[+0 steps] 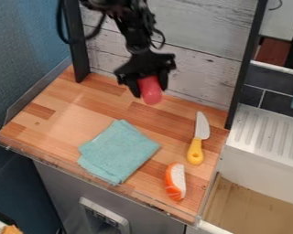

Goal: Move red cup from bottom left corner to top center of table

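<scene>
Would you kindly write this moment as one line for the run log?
Gripper: closed on red cup | Position: table's back middle | Release: not yet | Nearby: cloth, knife, orange-and-white toy food

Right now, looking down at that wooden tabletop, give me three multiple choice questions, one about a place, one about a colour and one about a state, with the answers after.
1. Where is the yellow-handled knife?
A) on the folded cloth
B) right of the cloth in the view
C) left of the cloth in the view

2. What colour is the cloth?
A) teal
B) white
C) black

3. How is the red cup?
A) standing on the wooden tabletop
B) lying on the cloth
C) held in the gripper

Answers:
1 B: it lies toward the tabletop's right edge.
2 A: its whole top is blue-green.
3 C: black fingers flank it.
</scene>
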Controlling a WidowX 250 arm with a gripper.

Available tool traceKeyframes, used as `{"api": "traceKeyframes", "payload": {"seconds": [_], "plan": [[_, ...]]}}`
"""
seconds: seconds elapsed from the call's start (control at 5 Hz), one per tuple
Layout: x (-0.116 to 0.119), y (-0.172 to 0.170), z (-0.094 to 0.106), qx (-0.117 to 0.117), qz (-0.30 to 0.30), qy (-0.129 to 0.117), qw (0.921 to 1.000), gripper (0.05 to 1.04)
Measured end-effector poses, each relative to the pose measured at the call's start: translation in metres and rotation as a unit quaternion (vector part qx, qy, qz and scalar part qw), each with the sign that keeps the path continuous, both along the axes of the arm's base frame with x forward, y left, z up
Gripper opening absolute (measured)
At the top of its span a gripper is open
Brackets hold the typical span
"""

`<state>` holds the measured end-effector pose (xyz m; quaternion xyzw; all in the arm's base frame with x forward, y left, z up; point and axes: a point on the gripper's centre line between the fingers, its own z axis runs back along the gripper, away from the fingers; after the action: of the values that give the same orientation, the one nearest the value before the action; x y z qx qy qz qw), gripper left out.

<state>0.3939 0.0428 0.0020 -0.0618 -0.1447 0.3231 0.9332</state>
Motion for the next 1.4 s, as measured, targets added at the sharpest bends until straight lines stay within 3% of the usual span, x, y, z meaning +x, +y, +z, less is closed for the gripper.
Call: {"api": "traceKeyframes", "payload": {"seconds": [0.6,0.8,1.0,1.2,1.4], "plan": [[0.019,-0.018,-0.053,0.034,-0.044,0.03,0.998,0.753],[0.025,-0.016,-0.06,0.04,-0.043,0.03,0.9978,0.82],[0.023,-0.016,-0.06,0.04,-0.041,0.046,0.9973,1.011],[0.016,-0.017,-0.065,0.037,-0.032,0.053,0.9974,1.008],[0.016,-0.016,-0.057,0.038,-0.035,0.049,0.9975,1.001]]}}
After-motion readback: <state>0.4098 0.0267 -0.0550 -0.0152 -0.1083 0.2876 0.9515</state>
